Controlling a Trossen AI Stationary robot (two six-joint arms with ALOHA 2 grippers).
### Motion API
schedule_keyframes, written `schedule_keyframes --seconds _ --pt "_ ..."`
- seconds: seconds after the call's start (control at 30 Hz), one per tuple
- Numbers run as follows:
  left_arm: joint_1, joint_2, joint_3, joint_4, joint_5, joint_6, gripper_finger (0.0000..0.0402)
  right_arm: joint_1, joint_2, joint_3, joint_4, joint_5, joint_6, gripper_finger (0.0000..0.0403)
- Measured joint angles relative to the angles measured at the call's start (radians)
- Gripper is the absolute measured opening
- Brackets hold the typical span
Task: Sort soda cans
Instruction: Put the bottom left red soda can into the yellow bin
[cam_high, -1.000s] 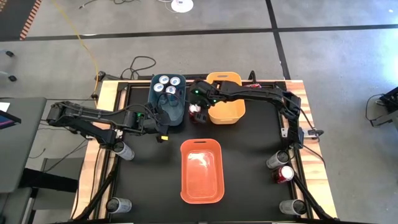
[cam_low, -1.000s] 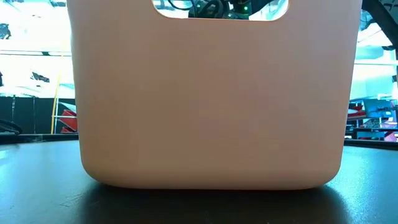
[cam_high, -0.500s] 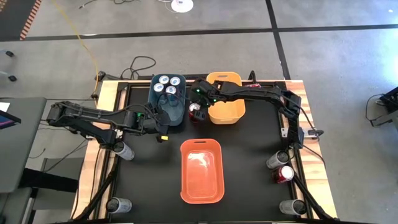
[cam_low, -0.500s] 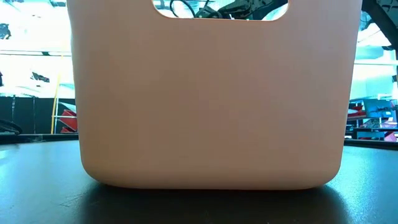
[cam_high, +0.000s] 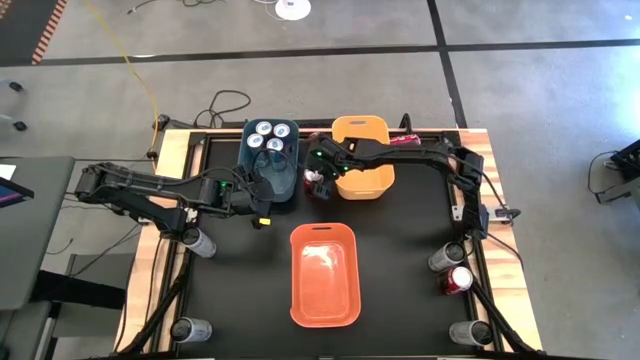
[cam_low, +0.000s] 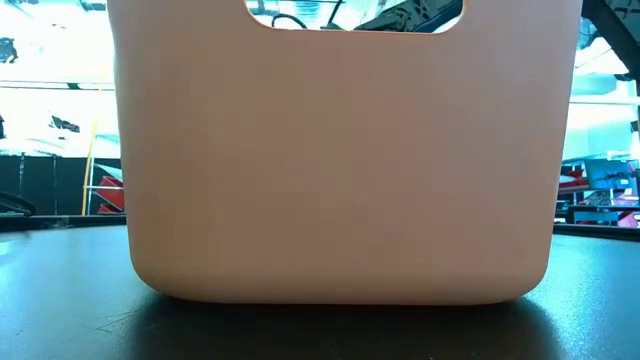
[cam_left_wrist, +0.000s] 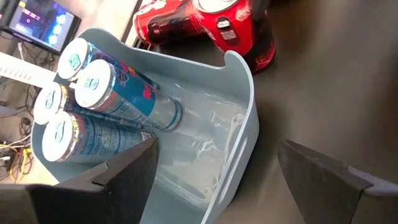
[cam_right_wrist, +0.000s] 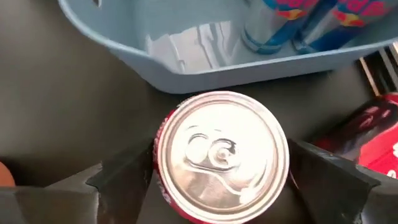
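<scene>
A black counter (cam_high: 400, 260) with a wooden border stands on a grey floor, seen from above. The blue bin (cam_high: 270, 165) at the far side serves as landmark; it holds four blue cans (cam_high: 270, 137), standing upright at its far end. Just right of it stands a red can (cam_high: 317, 184), and beyond that a yellow bin (cam_high: 362, 160). An orange bin (cam_high: 324, 273) lies nearer the front, well apart from the blue bin. Compared with a second ago, the right pincer (cam_high: 320, 180) has come down slightly and now sits over the red can, its fingers apart on either side of the silver top, closing in a little but not clamped. The left pincer (cam_high: 262, 190) has not moved; it hangs at the blue bin's near end, fingers spread wide and empty. Around the counter's edges stand five more cans: three silver-grey cans (cam_high: 198, 241) and, far right of the blue bin, one grey can (cam_high: 444, 257) with another red can (cam_high: 457, 280) beside it.
</scene>
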Motion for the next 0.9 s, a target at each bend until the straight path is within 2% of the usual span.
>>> schedule_keyframes --seconds 0.1,0.3,0.4,0.67,0.9 --pt "0.0 0.0 0.0 0.0 0.0 -0.001 0.0325 -0.001 -0.001 0.002 0.007 0.0 0.011 0.0354" --pt "0.0 0.0 0.0 0.0 0.0 -0.002 0.0325 -0.001 -0.002 0.003 0.009 0.001 0.008 0.0274" --pt "0.0 0.0 0.0 0.0 0.0 -0.002 0.0325 0.002 -0.003 0.003 0.009 0.001 0.004 0.0247" --pt "0.0 0.0 0.0 -0.001 0.0 -0.002 0.0325 0.02 -0.011 0.042 -0.045 0.015 -0.021 0.0246" --pt "0.0 0.0 0.0 -0.001 0.0 0.007 0.0325 0.018 -0.105 0.099 -0.131 0.067 -0.049 0.0246"
